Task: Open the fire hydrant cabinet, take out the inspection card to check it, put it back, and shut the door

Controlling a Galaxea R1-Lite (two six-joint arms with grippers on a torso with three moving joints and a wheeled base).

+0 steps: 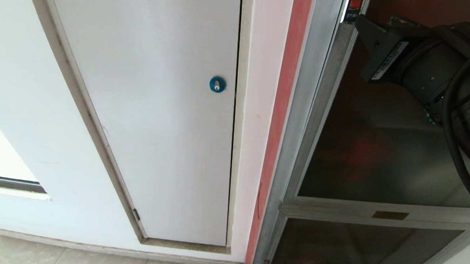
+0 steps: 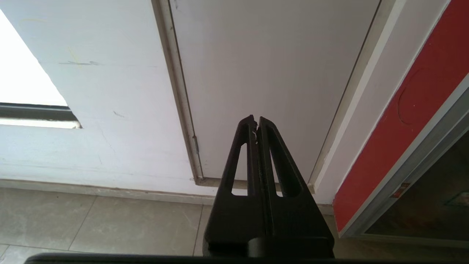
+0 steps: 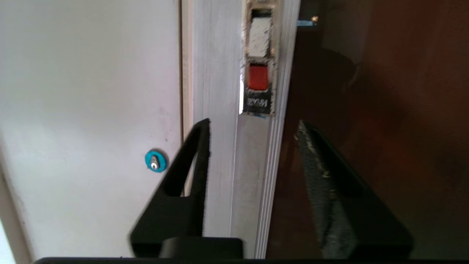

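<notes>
Reaching up at the cabinet (image 1: pixel 299 111), my right gripper (image 3: pixel 253 124) hangs in front of the silver frame at the door's latch edge, its fingers (image 3: pixel 198 154) apart with nothing between them. One finger lies over the frame, the other over the dark glass of the door (image 3: pixel 384 110). Just beyond the fingertips sits the latch (image 3: pixel 259 66), a narrow recessed fitting with a whitish piece above a red piece and a small dark label under that. The door is shut: its glass lies flush in the frame, and I see only a dim reddish glow behind it. The card is not visible to me in any view.

From the head view, my right arm (image 1: pixel 420 64) comes in at the upper right, across the door glass (image 1: pixel 377 154). Below the door runs the crossbar with its small brass plate (image 1: pixel 390 215), and under that the lower glass door (image 1: pixel 353 248) with a red strip label at its foot. A red band (image 1: pixel 283 110) runs beside the cabinet frame, and left of it stands the white panel (image 1: pixel 153 104) with its blue lock (image 1: pixel 217 84).

My left gripper (image 2: pixel 256 123) hangs low, fingers pressed together, pointing at the base of the white panel above the tiled floor (image 2: pixel 91 223).
</notes>
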